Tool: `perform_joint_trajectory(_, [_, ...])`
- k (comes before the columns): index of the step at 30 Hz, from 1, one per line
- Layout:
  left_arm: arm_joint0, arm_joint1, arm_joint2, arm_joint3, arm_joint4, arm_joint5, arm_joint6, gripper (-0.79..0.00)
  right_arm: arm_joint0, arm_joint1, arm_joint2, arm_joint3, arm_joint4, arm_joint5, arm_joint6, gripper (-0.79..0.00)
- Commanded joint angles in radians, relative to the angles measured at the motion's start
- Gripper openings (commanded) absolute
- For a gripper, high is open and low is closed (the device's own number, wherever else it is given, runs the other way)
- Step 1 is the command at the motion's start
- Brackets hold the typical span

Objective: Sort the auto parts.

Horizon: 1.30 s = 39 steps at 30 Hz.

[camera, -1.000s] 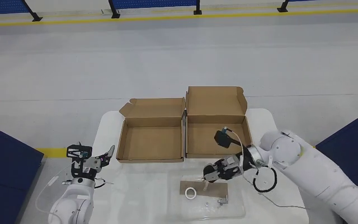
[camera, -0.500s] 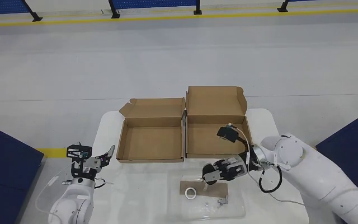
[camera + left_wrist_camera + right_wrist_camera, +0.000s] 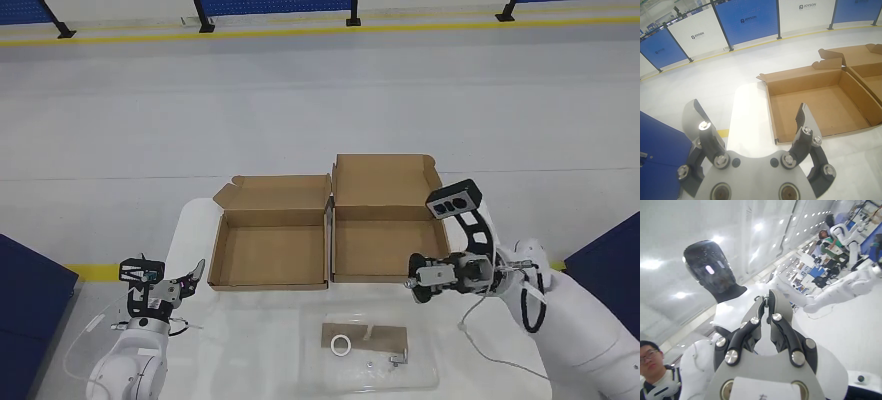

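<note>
Checking the right side first: what is it carrying?

From my desk I see the right gripper (image 3: 766, 303) pinched on a small threaded metal part (image 3: 766, 300), caught right at the fingertips. In the top view it hangs above the table (image 3: 250, 320), just in front of the right cardboard box (image 3: 385, 262), near that box's front right corner.

And the other arm?

My left gripper (image 3: 749, 106) is spread wide with nothing between its fingers. It sits by the table's left edge, apart from the left cardboard box (image 3: 819, 102). Both boxes stand open, side by side and touching, with their lids folded back.

Where are the other parts?

Near the front edge, on a clear plastic sheet (image 3: 420, 375). A white ring (image 3: 340, 346) is at the left end of a brown cardboard strip (image 3: 370, 340), and a little metal piece (image 3: 398, 358) is at the strip's right end. What else lies in the plastic I can't make out.
</note>
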State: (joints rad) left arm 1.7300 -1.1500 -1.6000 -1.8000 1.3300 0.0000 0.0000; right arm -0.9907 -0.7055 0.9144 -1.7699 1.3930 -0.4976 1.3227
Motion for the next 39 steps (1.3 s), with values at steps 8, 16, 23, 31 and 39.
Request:
perform_joint_trajectory(8, [0.0,0.0,0.0,0.0,0.0,0.0,0.0,0.0,-0.008,-0.013,-0.005,-0.045,0.03,0.013,-0.025,-0.785])
perform_joint_trajectory(16, [0.0,0.0,0.0,0.0,0.0,0.0,0.0,0.0,0.093,-0.108,-0.082,-0.066,0.278,0.056,0.056,-0.785])
perform_joint_trajectory(23, [0.0,0.0,0.0,0.0,0.0,0.0,0.0,0.0,0.18,-0.18,-0.146,0.007,0.302,0.103,0.09,-0.785])
perform_joint_trajectory(31, [0.0,0.0,0.0,0.0,0.0,0.0,0.0,0.0,0.175,-0.182,-0.14,-0.009,0.286,0.114,0.066,-0.785])
perform_joint_trajectory(39, [0.0,0.0,0.0,0.0,0.0,0.0,0.0,0.0,0.245,-0.23,-0.132,-0.028,0.258,0.191,0.033,-0.785])
